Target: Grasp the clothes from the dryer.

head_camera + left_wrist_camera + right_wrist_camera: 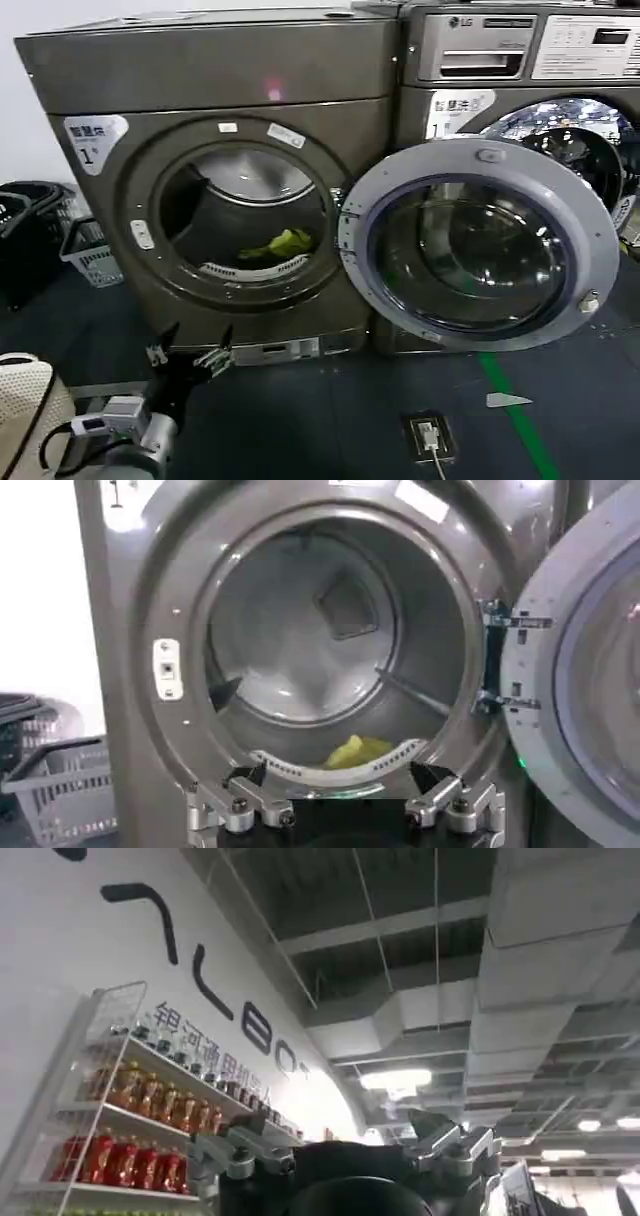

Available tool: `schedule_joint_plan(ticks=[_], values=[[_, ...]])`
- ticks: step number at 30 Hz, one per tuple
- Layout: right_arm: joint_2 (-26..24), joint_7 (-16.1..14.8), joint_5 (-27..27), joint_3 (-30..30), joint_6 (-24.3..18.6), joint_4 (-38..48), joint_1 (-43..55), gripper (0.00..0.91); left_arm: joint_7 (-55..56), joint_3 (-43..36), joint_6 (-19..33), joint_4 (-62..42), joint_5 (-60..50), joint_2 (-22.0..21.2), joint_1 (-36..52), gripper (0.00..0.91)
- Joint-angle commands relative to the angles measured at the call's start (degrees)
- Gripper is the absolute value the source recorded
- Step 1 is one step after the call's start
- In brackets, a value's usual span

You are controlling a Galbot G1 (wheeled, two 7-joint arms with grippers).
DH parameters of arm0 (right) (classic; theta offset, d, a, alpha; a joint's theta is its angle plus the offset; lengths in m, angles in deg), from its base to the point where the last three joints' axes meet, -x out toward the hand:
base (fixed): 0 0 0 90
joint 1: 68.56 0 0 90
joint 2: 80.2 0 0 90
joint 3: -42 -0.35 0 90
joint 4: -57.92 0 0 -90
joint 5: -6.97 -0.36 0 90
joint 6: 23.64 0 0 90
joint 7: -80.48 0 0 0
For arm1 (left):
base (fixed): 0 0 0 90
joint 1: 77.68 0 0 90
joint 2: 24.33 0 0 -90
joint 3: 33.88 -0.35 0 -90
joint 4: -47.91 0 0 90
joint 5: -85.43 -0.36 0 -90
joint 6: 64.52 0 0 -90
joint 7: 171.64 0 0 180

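Inside the dryer [215, 170], the clothes [282, 243] are seen as a small yellow-green heap lying on the drum floor, just behind the front lip and toward the hinge side of the round mouth. The door [478, 245] is swung fully open to the right, so that the LG machine [520, 60] beside it is partly covered. A white sticker marked 1 [93, 140] is fixed at the upper left of the dryer's front.

The left gripper [190, 358] is held low in front of the dryer, below the mouth's lower rim, with its 2 fingers spread apart and nothing between them. In the left wrist view the clothes [358, 751] are seen above and beyond the parted fingertips [238, 810], well apart from them and not touched. The right gripper [345, 1153] is pointed up at the ceiling, fingers spread and empty, away from the dryer. Several baskets [90, 255] are placed on the floor to the dryer's left.
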Motion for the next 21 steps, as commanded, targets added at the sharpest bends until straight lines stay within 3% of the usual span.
schedule_joint_plan(ticks=[1, 21], values=[[0.2, 0.3, -0.9, 0.1, -0.8, -0.2, -0.1, 0.907, 0.0, 0.1, 0.1, 0.2, 0.0, 0.1, -0.1, 0.907], [0.8, -1.4, -5.1, -1.5, -4.5, -1.1, -1.1, 0.907, -0.4, -0.1, 1.8, 1.2, 0.8, 0.4, -0.1, 0.907]])
